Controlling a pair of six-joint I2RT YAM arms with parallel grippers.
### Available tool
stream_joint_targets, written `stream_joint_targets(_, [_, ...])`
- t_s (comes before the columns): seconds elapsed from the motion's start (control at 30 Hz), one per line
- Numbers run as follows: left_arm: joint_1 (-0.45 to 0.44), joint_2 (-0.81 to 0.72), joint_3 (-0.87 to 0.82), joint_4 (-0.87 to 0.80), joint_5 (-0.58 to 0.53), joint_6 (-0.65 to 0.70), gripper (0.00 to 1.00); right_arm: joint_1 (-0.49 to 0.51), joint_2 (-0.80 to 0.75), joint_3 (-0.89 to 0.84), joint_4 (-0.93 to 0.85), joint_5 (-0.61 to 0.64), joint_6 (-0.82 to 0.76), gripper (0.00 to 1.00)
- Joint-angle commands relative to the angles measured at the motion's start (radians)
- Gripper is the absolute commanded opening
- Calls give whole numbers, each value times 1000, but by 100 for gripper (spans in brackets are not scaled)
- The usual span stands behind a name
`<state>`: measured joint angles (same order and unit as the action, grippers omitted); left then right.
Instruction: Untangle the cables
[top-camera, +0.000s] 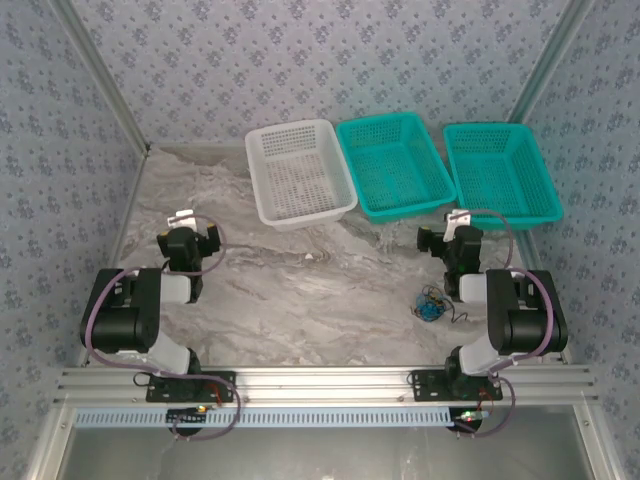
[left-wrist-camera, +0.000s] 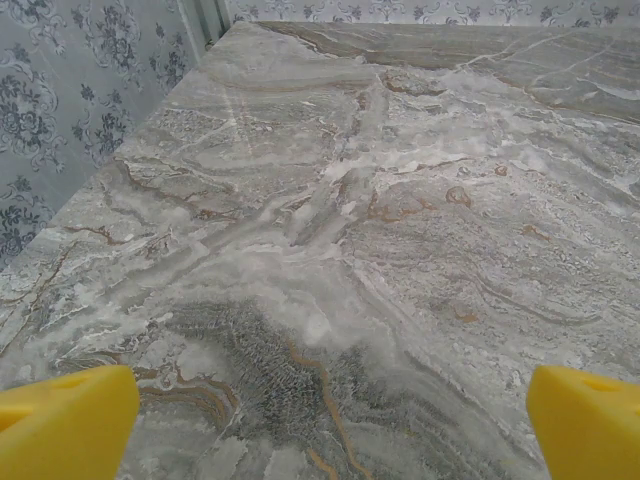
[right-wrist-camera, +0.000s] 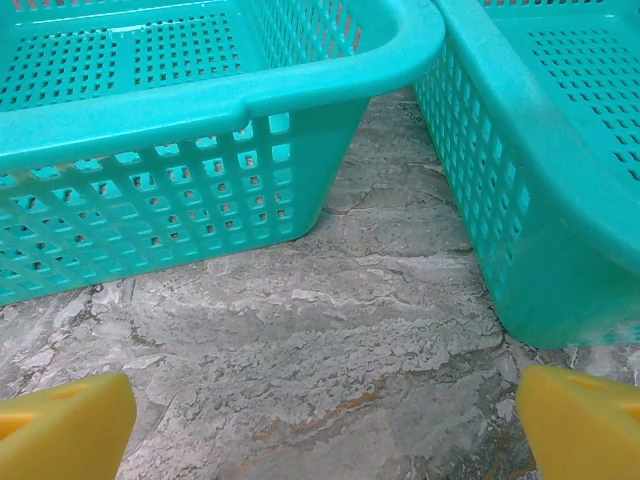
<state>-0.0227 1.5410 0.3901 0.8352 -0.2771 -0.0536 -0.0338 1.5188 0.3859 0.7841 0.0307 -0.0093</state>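
Top view: cables (top-camera: 432, 305) lie in a small tangle near the table's (top-camera: 330, 300) near-right corner, beside the right arm.
Left wrist: left gripper (left-wrist-camera: 320, 425) wide open over marble tabletop.
Right wrist: right gripper (right-wrist-camera: 325, 425) wide open, facing left teal basket (right-wrist-camera: 200, 120) and right teal basket (right-wrist-camera: 560, 200).

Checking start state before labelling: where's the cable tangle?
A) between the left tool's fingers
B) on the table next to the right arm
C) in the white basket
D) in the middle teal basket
B: the cables lie in a small heap on the bare table, close beside the right arm.
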Motion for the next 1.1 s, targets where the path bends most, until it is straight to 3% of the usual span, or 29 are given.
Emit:
stream_joint_targets(0.0, [-2, -7, -7, 34, 0, -13, 99, 5, 4, 1, 26, 20, -8, 100])
stream_joint_targets(0.57, [-1, -8, -6, 35, 1, -12, 99, 0, 0, 0, 26, 5, -7, 100])
stream_joint_targets(0.9, [5, -85, -144, 223, 8, -17, 99, 4, -193, 43, -243, 52, 20, 100])
stream_joint_targets(1.07, [6, -272, -104, -8, -14, -27, 99, 7, -297, 44, -354, 55, 51, 100])
